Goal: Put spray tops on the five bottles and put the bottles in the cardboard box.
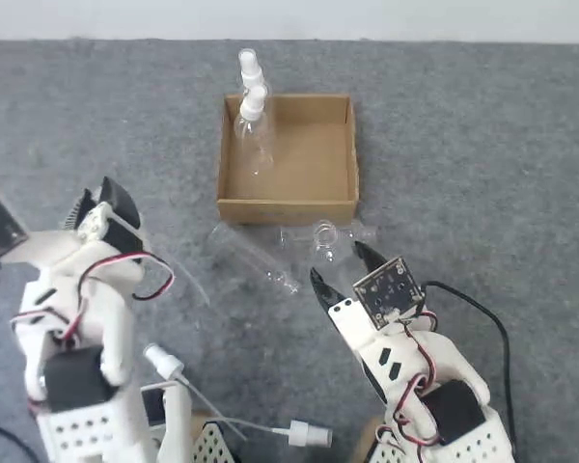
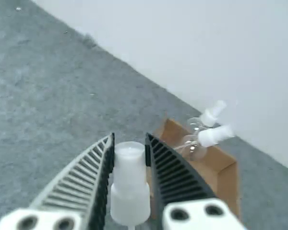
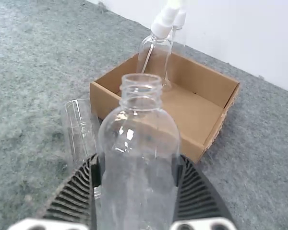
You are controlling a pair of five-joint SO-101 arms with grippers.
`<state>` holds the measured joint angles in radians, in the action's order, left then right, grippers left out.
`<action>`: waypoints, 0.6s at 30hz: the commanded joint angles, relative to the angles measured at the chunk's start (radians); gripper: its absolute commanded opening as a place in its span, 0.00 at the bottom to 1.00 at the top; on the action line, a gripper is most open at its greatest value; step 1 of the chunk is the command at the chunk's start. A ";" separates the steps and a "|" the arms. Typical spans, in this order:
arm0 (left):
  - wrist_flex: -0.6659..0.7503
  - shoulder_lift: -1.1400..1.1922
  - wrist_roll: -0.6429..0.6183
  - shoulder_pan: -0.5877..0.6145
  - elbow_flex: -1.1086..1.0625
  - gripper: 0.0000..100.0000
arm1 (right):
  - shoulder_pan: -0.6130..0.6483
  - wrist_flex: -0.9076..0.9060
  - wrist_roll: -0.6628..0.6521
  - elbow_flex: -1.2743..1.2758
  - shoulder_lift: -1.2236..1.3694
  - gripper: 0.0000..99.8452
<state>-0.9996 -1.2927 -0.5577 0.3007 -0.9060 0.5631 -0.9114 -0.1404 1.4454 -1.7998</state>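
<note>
Both tools are clamped: left gripper (image 2: 129, 143) on a light, rigid top (image 2: 129, 179), right gripper (image 3: 137, 165) round the belly of a slick, probably crushable bottle (image 3: 137, 122).

Place: a robot test bench, lab or workshop, I cannot tell which
Surface: my table (image 1: 482, 154) wears grey felt-like matting all over
Backdrop: plain white wall (image 1: 386, 17) along the far side
Rig: my left arm (image 1: 77, 309) and right arm (image 1: 405, 362) stand at the near edge, white shells, bare red and black wires (image 1: 164, 270), a camera board (image 1: 389, 287) on the right one
</note>
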 commanded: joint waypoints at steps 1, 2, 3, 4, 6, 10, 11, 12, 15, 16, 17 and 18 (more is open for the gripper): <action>0.000 -0.074 -0.017 -0.058 0.012 0.01 | -0.007 0.042 0.006 -0.009 -0.004 0.01; 0.000 -0.087 -0.028 -0.069 0.013 0.01 | -0.005 0.061 0.006 0.003 -0.004 0.01; 0.000 -0.101 -0.051 -0.075 0.016 0.01 | -0.005 0.087 0.006 0.017 -0.004 0.01; 0.003 -0.115 -0.077 -0.078 0.018 0.01 | -0.005 0.117 0.005 0.037 -0.004 0.01; 0.032 -0.147 -0.112 -0.078 0.015 0.01 | -0.005 0.185 0.005 0.074 -0.004 0.01; 0.081 -0.204 -0.146 -0.083 0.010 0.01 | -0.005 0.277 0.005 0.126 -0.004 0.01; 0.089 -0.215 -0.157 -0.083 0.010 0.01 | -0.005 0.289 0.005 0.132 -0.004 0.01; 0.097 -0.224 -0.169 -0.083 0.010 0.01 | -0.005 0.302 0.005 0.138 -0.004 0.01; 0.114 -0.249 -0.198 -0.081 0.010 0.01 | -0.005 0.344 0.005 0.163 -0.004 0.01; 0.114 -0.255 -0.212 -0.077 0.010 0.01 | -0.005 0.363 0.005 0.173 -0.004 0.01; 0.107 -0.264 -0.230 -0.075 0.008 0.01 | -0.004 0.383 0.005 0.186 -0.004 0.01; 0.106 -0.273 -0.242 -0.075 0.007 0.01 | -0.004 0.400 0.005 0.198 -0.004 0.01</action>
<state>-0.9214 -1.5305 -0.7434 0.2225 -0.9060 0.5646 -0.5769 -0.1404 1.6433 -1.7998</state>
